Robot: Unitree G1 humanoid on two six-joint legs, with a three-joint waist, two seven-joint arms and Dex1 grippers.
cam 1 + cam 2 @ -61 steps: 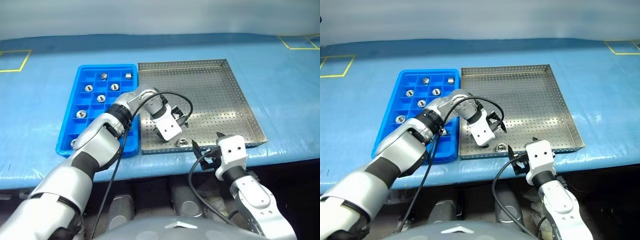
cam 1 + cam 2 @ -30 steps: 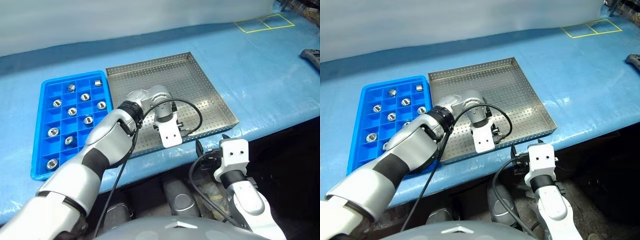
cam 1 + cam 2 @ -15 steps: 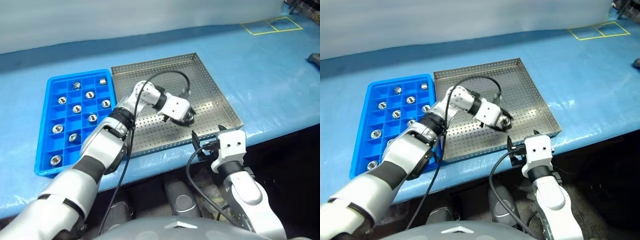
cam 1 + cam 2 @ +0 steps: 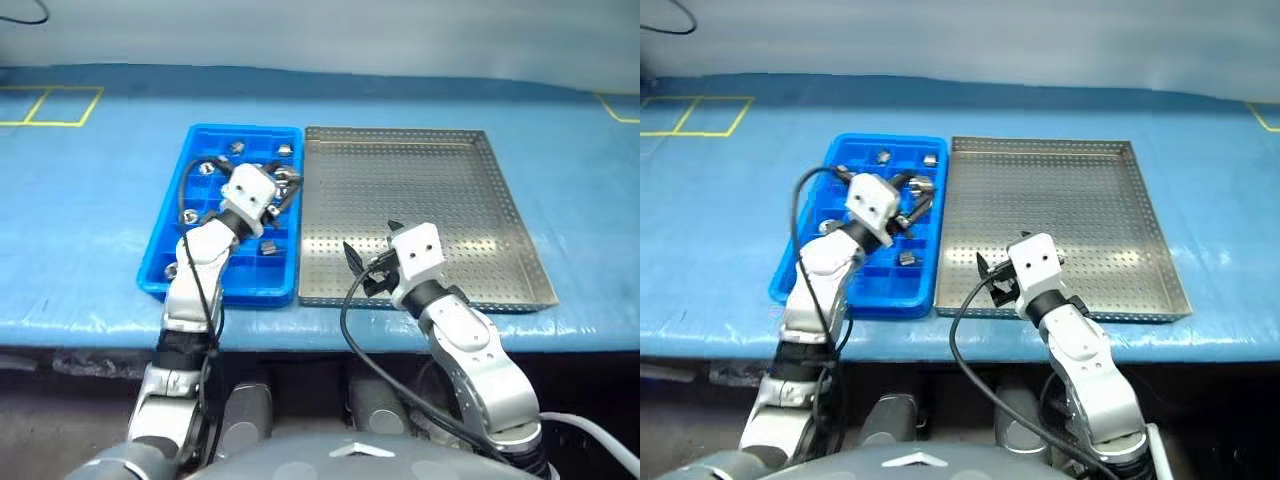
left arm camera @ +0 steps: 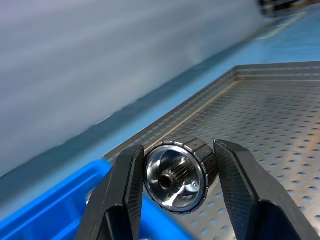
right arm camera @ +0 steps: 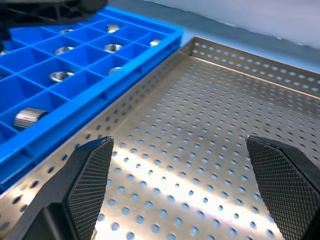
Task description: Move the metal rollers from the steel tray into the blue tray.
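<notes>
My left gripper (image 4: 283,192) hangs over the far right part of the blue tray (image 4: 160,262), shut on one metal roller (image 5: 175,172), a shiny short cylinder with a central hole clamped between both fingers (image 5: 122,200). Several more rollers (image 4: 237,148) lie in the blue tray's compartments, one of them near the front (image 4: 268,247). The steel tray (image 4: 520,215) lies right beside the blue tray. My right gripper (image 4: 370,250) hovers over the steel tray's front left part, open wide, with nothing between its fingers (image 6: 90,185).
Both trays rest on a table with a blue cover (image 4: 90,220). Yellow tape marks lie at the far left (image 4: 50,105) and far right (image 4: 620,105). Black cables loop from both wrists. The table's front edge runs just below the trays.
The camera has swung left. My left gripper has carried the roller from over the steel tray across to above the blue tray, rolling its wrist. My right gripper has moved forward over the steel tray.
</notes>
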